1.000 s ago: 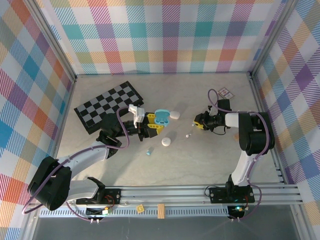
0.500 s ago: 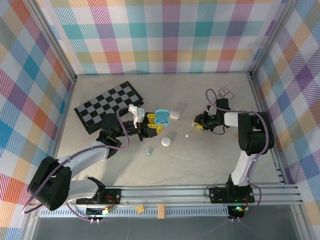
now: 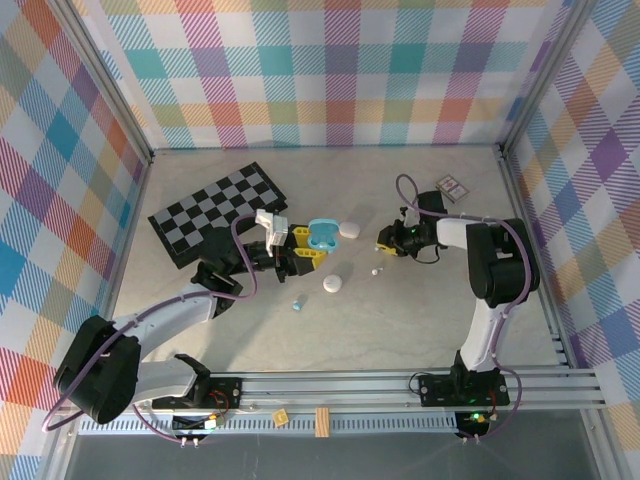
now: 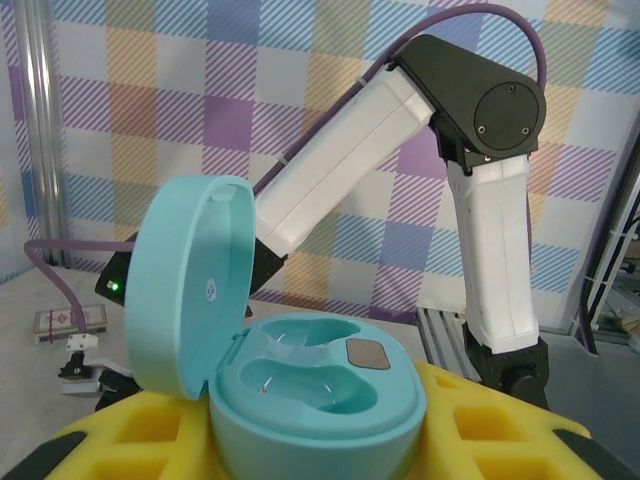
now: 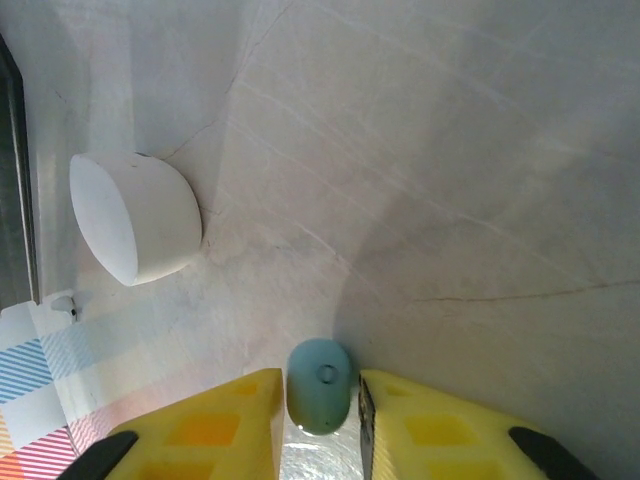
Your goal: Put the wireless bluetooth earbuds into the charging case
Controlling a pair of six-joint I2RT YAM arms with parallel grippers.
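Nearest the arm bases, a loose pale blue earbud [image 3: 298, 302] lay on the table [image 3: 420, 320]. A closed white case [image 3: 332, 284] sat just beyond it, and a tiny white earbud [image 3: 376, 271] lay farther right. Behind these, the left end effector [image 3: 308, 246] was clamped on the teal charging case [image 4: 320, 395], lid [image 4: 185, 285] raised and both wells apparently empty. Opposite it, the right end effector [image 5: 318, 410] was still part open around a second pale blue earbud [image 5: 320, 382], with the yellow pads not yet closed on it just above the table. A second white case [image 3: 349, 230] rested just beside the teal one. The checkerboard [image 3: 220, 212] and some small cards [image 3: 452, 185] lay farthest back. Count: three earbuds (two pale blue, one white), three cases (one teal and open, two white and closed) and one checkerboard; the cards were too small to count. The buds were judged very light, rigid and glossy, so liable to squirt from the pads. The best hold was taken to be gentle pressure across the widest part of the body, leaving the stem end free to enter a well.
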